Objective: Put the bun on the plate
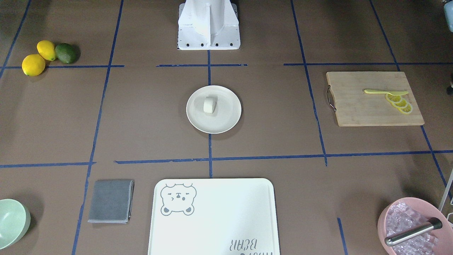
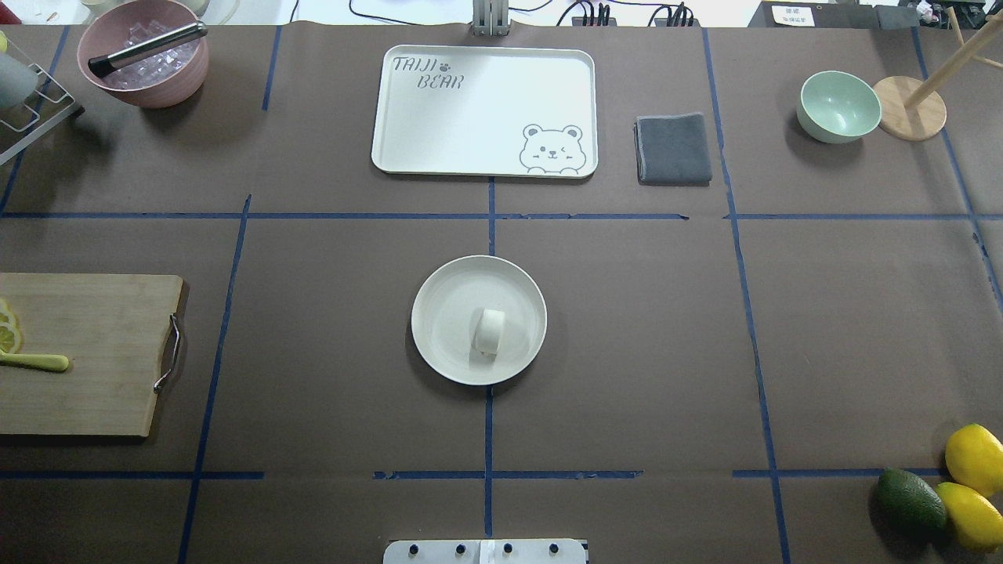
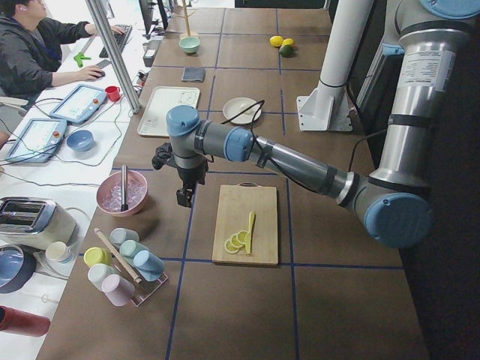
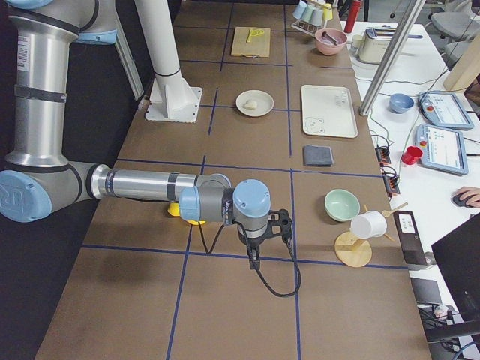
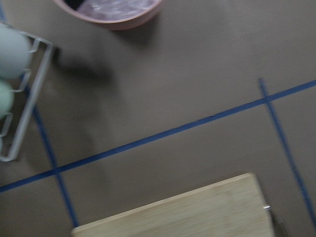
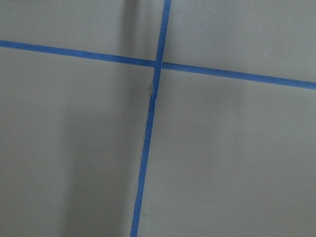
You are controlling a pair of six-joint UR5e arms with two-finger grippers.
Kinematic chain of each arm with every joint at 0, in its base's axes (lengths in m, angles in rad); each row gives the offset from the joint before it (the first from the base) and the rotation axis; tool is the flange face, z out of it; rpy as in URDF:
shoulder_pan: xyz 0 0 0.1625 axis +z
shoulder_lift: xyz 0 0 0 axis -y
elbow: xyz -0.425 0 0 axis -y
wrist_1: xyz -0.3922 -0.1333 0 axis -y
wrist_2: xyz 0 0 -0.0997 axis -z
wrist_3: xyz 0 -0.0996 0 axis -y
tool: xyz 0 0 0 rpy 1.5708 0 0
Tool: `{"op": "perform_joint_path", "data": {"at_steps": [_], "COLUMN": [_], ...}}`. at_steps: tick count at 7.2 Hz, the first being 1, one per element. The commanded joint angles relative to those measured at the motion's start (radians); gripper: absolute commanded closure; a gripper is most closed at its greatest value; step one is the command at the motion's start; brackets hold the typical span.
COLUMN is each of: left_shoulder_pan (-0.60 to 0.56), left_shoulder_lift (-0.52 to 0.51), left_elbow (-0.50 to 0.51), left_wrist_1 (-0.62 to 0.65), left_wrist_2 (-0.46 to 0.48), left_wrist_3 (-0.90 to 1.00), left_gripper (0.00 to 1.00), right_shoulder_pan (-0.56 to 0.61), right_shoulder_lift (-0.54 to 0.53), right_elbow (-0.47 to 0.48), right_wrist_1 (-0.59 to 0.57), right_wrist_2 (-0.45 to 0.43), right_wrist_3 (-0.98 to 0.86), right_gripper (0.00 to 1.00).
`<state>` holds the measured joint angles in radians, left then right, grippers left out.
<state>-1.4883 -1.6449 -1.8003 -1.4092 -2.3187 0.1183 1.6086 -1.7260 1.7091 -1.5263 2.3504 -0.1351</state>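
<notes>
The small off-white bun lies on the round cream plate in the middle of the table, nothing touching it. Both arms are far from the plate. My left gripper hangs above the table between the pink bowl and the cutting board, and shows only in the exterior left view. My right gripper hangs over bare table at the other end, well away from the plate, and shows only in the exterior right view. Both grippers are open. Neither wrist view shows its fingers.
A bear-print tray, a folded grey cloth and a mint bowl line the far side. A cutting board with lemon slices is at left, beside a pink ice bowl. Lemons and an avocado are near right.
</notes>
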Motion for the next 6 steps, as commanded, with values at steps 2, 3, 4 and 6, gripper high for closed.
{"op": "perform_joint_path", "data": {"at_steps": [2, 3, 4, 6], "left_shoulder_pan": [-0.035, -0.035, -0.035, -0.035], "left_shoulder_lift": [0.098, 0.102, 0.103, 0.103], "left_elbow": [0.041, 0.026, 0.041, 0.049], "left_wrist_1": [-0.011, -0.010, -0.008, -0.007], "left_wrist_2": [0.004, 0.005, 0.010, 0.005], "left_wrist_3": [0.017, 0.012, 0.014, 0.012], "left_gripper": [0.00, 0.00, 0.00, 0.00], "right_shoulder_pan": [0.001, 0.001, 0.001, 0.001], "right_shoulder_lift": [-0.003, -0.003, -0.003, -0.003], "right_elbow": [0.004, 0.006, 0.006, 0.006], "right_wrist_1": [0.000, 0.000, 0.000, 0.000], "right_wrist_2": [0.001, 0.003, 0.003, 0.000], "right_wrist_3": [0.002, 0.002, 0.003, 0.003], "right_gripper": [0.00, 0.00, 0.00, 0.00]}}
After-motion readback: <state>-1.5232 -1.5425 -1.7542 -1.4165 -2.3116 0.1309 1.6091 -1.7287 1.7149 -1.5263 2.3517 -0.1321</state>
